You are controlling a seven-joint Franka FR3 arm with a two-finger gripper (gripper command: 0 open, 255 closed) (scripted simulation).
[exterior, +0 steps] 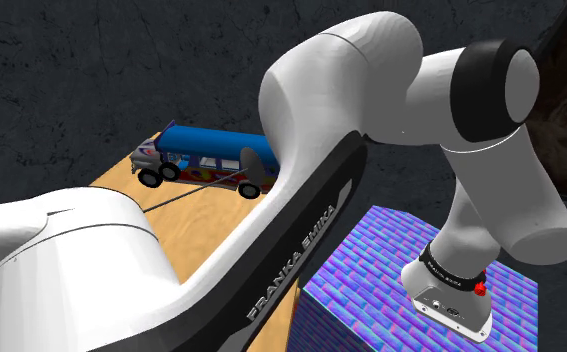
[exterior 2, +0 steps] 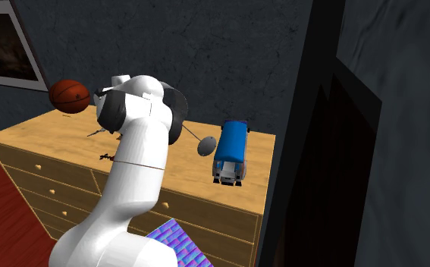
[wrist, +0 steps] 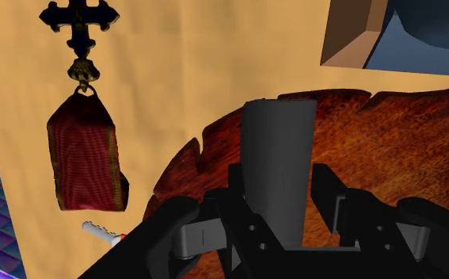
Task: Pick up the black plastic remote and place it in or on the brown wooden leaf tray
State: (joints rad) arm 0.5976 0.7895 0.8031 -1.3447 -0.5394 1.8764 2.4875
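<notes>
Dresser top (wrist: pixel 214 63), claw (wrist: pixel 284 210) clasping remote (wrist: pixel 278 150) over tray (wrist: pixel 389 150), medal (wrist: pixel 84 158) beside

The big white round robot arm (exterior: pixel 311 90) is smooth and fat like a tube. It has dark grey joint rings (exterior: pixel 483 85). A long black stripe (exterior: pixel 296 265) says FRANKA EMIKA in white letters. By the base is a thin black band (exterior: pixel 453 262) with a small red dot (exterior: pixel 482 288). The all-black two-finger gripper (wrist: pixel 282 190) has blocky fingers (wrist: pixel 327 189) and little grey parts.

Dim, even light throughout: the walls (exterior 2: pixel 228 61) are dark, the wooden dresser top (exterior 2: pixel 54 136) brightest.
</notes>
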